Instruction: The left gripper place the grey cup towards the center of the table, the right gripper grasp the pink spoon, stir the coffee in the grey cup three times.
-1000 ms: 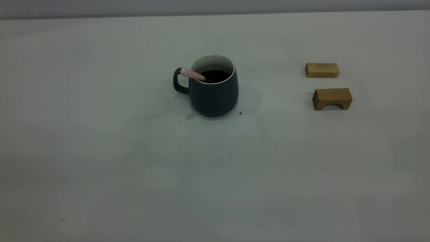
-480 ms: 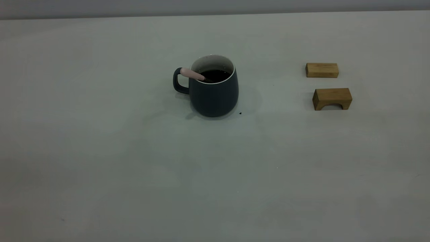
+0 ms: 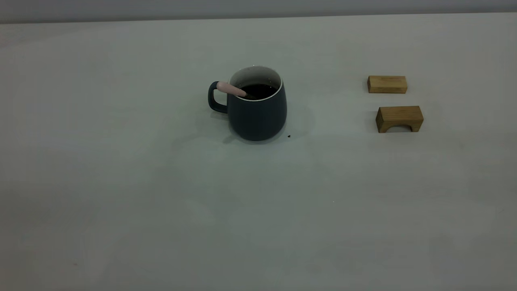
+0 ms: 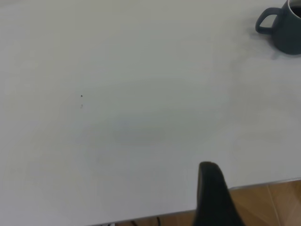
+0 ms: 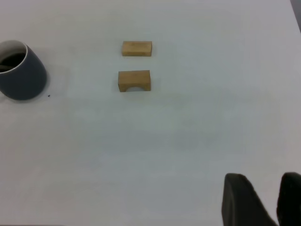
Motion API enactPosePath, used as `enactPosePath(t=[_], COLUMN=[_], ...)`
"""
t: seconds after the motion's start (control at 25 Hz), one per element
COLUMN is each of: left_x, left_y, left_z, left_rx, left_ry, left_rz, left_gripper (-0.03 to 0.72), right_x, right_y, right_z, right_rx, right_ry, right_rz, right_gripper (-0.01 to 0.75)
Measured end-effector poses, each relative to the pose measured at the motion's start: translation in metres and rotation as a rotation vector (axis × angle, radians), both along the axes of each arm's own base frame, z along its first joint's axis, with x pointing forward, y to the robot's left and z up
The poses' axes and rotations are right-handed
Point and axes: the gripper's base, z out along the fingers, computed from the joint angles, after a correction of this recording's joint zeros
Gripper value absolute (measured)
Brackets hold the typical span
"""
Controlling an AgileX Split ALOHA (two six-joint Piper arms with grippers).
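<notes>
1. The grey cup [image 3: 257, 105] stands upright near the middle of the worktop [image 3: 121, 194], its handle towards the left arm's side. The pink spoon [image 3: 231, 89] leans on the rim above that handle, its bowl sunk in the coffee [image 3: 259, 90]
2. The left end effector [image 4: 214, 197] sits at the worktop's near edge, well apart from the cup. Only one dark finger shows, but the end effector is wide open, and it holds nothing that can be seen
3. The right end effector [image 5: 264, 200] is also drawn back, well apart from the cup and the two wooden blocks [image 5: 135, 65]. Its two fingers stand a little apart with nothing between them
4. Risk, as a judgement: the spoon is propped loosely, so a knock to the cup or the worktop could slide it down into the coffee or tip it out over the rim. A returning arm that clips the protruding handle could splash coffee or drag the cup
5. Against the earlier frames, cup, spoon, blocks and the dark speck [image 3: 288, 136] beside the cup all lie where they did; nothing has shifted
</notes>
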Motion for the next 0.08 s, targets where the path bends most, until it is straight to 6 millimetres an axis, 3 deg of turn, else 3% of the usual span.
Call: enactPosePath(t=[0.08], left_x=[0.0], left_y=[0.0], left_z=[0.0], left_rx=[0.0], left_ry=[0.0], left_rz=[0.0], left_gripper=[0.519], right_x=[0.0], right_y=[0.0], right_z=[0.0], right_rx=[0.0], right_ry=[0.0], right_rz=[0.0], right_gripper=[0.236])
